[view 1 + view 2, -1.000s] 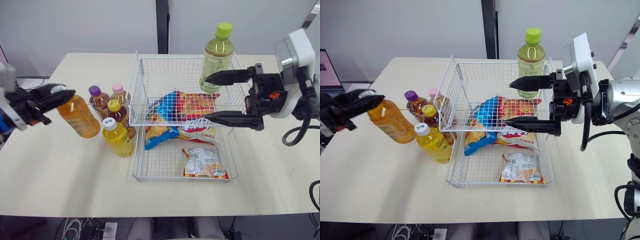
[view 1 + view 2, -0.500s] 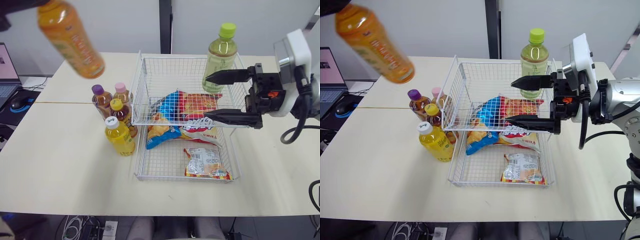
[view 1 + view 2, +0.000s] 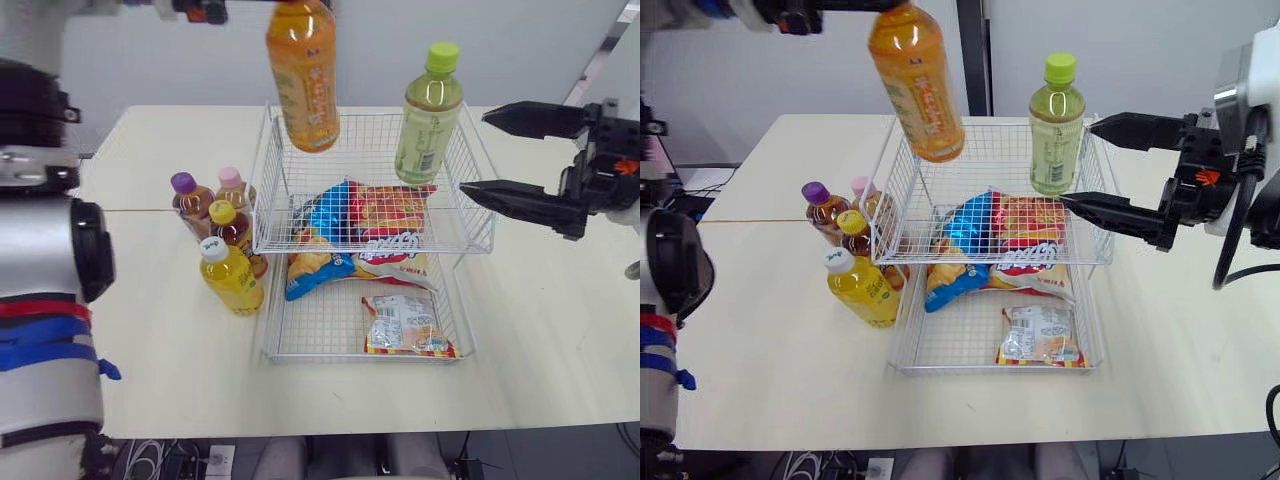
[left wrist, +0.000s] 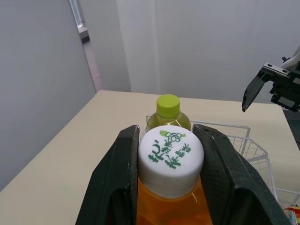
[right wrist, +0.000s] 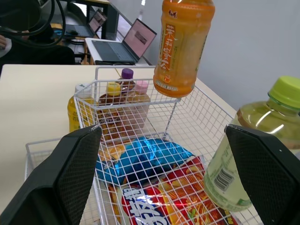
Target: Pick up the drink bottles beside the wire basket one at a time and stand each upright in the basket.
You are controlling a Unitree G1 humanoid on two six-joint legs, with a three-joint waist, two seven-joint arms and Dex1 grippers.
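Hanging cap-up above the 11 o'clock corner of the wire basket (image 3: 475, 215), the orange bottle (image 3: 302, 75) is clamped at its cap by the left pincer (image 4: 166, 133). The right pincer (image 3: 474, 152) sits at the basket's 3 o'clock, fingers apart and holding nothing. A green bottle (image 3: 430, 115) stands upright at 1 o'clock inside the basket. The other four bottles (image 3: 222, 250) stand on the counter (image 3: 150, 340) at the basket's 9 o'clock.

Handling: the orange bottle looks full, hence fairly heavy, with a rigid, smooth wall (probably slippery). A cap grip lets the body swing, so lower it slowly. Snack bags (image 3: 370, 215) cover the basket's middle; seat the bottle on bare wire.
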